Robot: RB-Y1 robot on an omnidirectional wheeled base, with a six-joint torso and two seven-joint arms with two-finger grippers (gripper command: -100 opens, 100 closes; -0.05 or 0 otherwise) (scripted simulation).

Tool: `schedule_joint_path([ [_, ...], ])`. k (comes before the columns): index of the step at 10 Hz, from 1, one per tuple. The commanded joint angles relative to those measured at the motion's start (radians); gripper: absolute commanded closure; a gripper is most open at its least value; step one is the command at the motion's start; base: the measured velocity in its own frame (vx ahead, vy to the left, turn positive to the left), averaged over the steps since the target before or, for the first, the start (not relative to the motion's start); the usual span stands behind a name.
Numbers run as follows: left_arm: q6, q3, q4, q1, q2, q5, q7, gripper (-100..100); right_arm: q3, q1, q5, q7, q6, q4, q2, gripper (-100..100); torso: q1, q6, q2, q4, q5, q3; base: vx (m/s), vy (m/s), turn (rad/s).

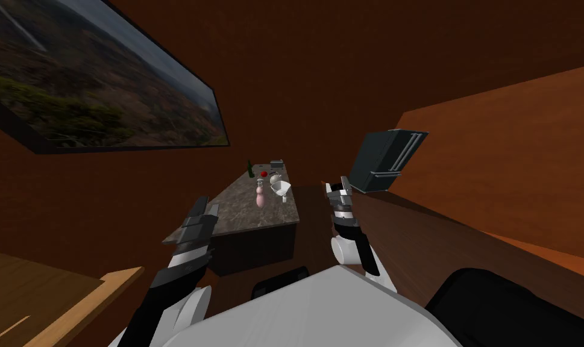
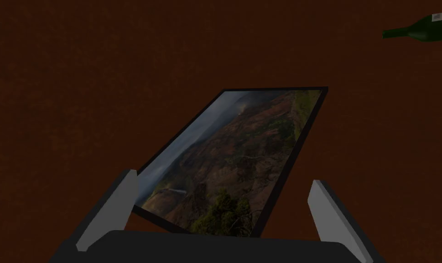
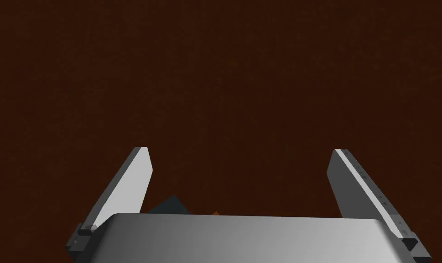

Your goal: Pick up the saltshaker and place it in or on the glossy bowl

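- Framed landscape picture [image 1: 97, 78]: hangs on the dark brown wall at far left. No caption or writing on it.
- Left gripper [image 2: 224, 178]: held over the near left corner of the stone-topped counter [image 1: 242, 214]. Jaws stand wide apart, with nothing between the fingers.
- Green bottle [image 2: 420, 28]: stands at the far end of the counter. It carries a small white label; the print is too small to read.
- Saltshaker [image 1: 260, 197]: pink, pin-shaped, grey cap. It stands upright on the counter top just left of the bowl, ahead of both grippers and held by neither.
- Red item [image 1: 264, 173]: small and round, behind the saltshaker. Identity cannot be told.
- Glossy bowl [image 1: 282, 190]: white, on the counter near its right edge. A pale round item [image 1: 276, 179] sits just behind it.
- Grey box-like item [image 1: 276, 163]: at the far end of the counter. No marking legible.
- Right gripper [image 3: 241, 149]: raised off the counter's right side. Jaws fully parted and empty.
- Dark refrigerator [image 1: 386, 161]: at right, against the orange-brown wall. No brand plate visible.
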Motion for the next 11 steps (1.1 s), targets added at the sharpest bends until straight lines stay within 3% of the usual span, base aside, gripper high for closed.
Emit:
schedule_joint_path([
  [1,0.000,0.000,0.000,0.000,0.000,0.000,0.000,0,-0.001,0.004,0.001,0.000,0.003,0.006,-0.028,-100,0.000,0.000,0.000,0.000,0.000,0.000,-0.027,0.008,0.083],
  [11,0.000,0.000,0.000,0.000,0.000,0.000,0.000,0,-0.014,0.081,0.017,-0.003,0.080,0.128,-0.300,-100,0.004,0.000,0.008,0.002,0.001,0.005,-0.122,0.075,0.201],
])
